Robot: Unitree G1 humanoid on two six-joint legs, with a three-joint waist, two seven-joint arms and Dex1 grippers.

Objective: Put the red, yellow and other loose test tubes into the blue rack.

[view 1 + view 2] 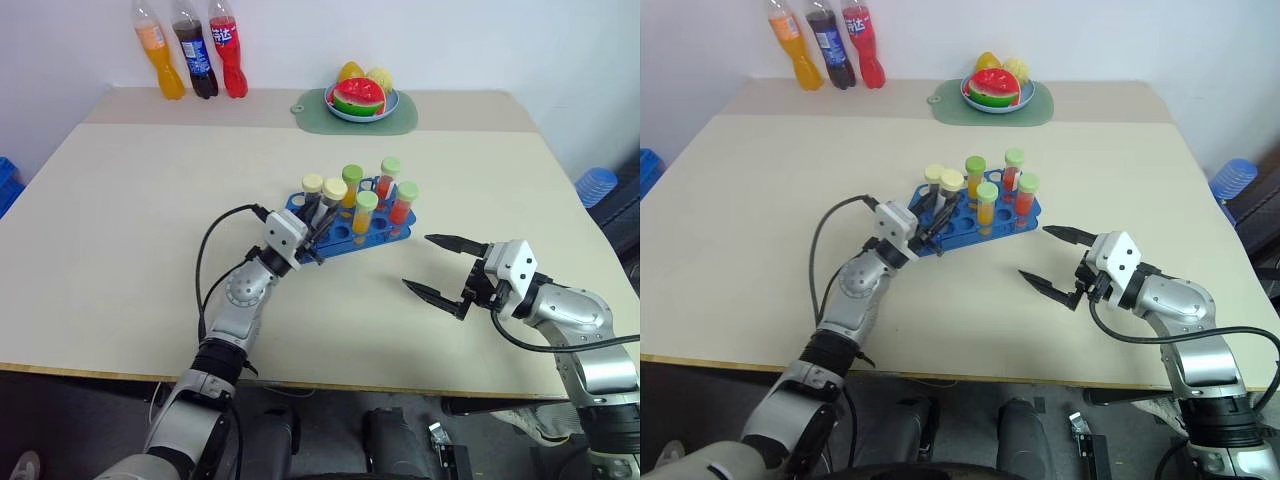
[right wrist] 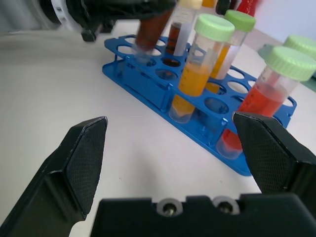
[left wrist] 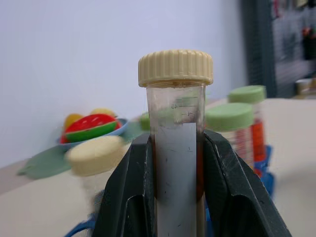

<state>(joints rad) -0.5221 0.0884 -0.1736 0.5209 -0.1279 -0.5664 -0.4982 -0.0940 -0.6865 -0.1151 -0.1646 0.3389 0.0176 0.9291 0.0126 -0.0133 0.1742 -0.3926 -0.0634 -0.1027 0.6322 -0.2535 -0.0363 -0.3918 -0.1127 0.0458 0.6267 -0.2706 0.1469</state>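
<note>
The left gripper (image 1: pixel 318 228) has its fingers (image 3: pixel 133 197) clamped on a cream-capped test tube (image 3: pixel 177 148) with dark brownish liquid behind a white label. The tube stands upright between the two black fingers, its ribbed cap well above their tips. This gripper is at the near-left end of the blue rack (image 1: pixel 330 246), with the held tube over or in the holes at that end; whether its foot has entered a hole cannot be told.

The blue rack lies on the cream tabletop (image 1: pixel 120 220), just ahead of the left fingers and well ahead and to the left of the right fingers. Standing in it beyond the held tube are a second cream-capped tube (image 1: pixel 312 190), two green-capped tubes of yellow-orange liquid (image 1: pixel 365 212) and two green-capped tubes of red liquid (image 1: pixel 403 203). Several holes nearer the right gripper are empty.

The right gripper (image 1: pixel 440 268) hovers over bare tabletop with its fingers (image 2: pixel 81 163) spread wide and nothing between them, pointing toward the rack's near-right corner but apart from it.

Far beyond both grippers, a green mat (image 1: pixel 400 122) carries a blue plate of toy fruit (image 1: pixel 360 98), and three soda bottles (image 1: pixel 195 50) stand by the wall.
</note>
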